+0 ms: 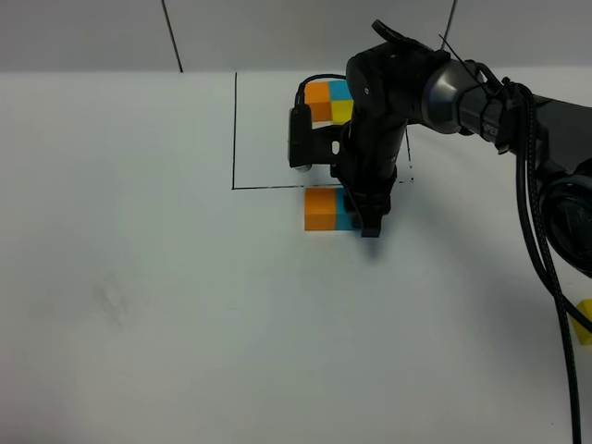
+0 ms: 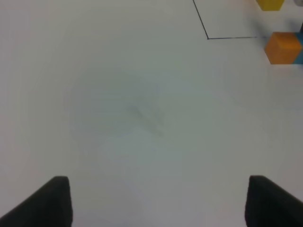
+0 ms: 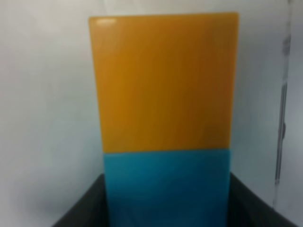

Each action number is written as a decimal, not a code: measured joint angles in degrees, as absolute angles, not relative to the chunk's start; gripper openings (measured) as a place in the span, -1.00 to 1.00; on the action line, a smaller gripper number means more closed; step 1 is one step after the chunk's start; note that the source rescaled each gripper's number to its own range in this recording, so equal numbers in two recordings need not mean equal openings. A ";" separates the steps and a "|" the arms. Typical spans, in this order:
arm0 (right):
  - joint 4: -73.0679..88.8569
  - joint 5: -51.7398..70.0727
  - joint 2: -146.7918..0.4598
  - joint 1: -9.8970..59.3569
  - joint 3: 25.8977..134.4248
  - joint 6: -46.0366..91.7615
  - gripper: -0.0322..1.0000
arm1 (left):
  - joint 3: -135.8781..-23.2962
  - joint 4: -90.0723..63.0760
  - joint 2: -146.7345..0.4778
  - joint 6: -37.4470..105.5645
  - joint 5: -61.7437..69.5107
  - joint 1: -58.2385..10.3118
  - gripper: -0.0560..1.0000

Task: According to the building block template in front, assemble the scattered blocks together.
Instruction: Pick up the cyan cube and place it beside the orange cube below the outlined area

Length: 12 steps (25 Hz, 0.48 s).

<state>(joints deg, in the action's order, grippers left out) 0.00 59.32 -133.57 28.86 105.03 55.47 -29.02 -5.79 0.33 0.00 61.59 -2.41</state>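
Right jaws clenched on the blue cube, flush against the orange one.

The right arm (image 1: 444,92) reaches across the middle; its jaws grasp the blue cube (image 3: 166,184), which touches the orange cube (image 1: 320,208) on the counter (image 1: 139,277), just outside the black frame (image 1: 268,188). The template (image 1: 330,100) sits inside that frame. The yellow cube (image 1: 585,326) lies well apart, at the right edge. The left jaws stand released, with nothing between them.

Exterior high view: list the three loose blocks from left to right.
orange block → blue block → yellow block
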 joint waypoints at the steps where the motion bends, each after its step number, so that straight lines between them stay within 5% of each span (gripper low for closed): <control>1: 0.32 59.25 -133.57 28.97 105.03 55.47 -0.44 | -29.02 -5.79 0.33 0.00 61.59 -2.41 0.43; 12: 0.00 59.20 -133.57 29.27 105.03 55.64 -0.44 | -29.02 -5.79 0.33 0.00 61.59 -2.41 0.43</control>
<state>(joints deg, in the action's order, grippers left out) 0.00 59.20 -133.57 29.27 105.03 55.64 -29.02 -5.79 0.33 0.00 61.59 -2.41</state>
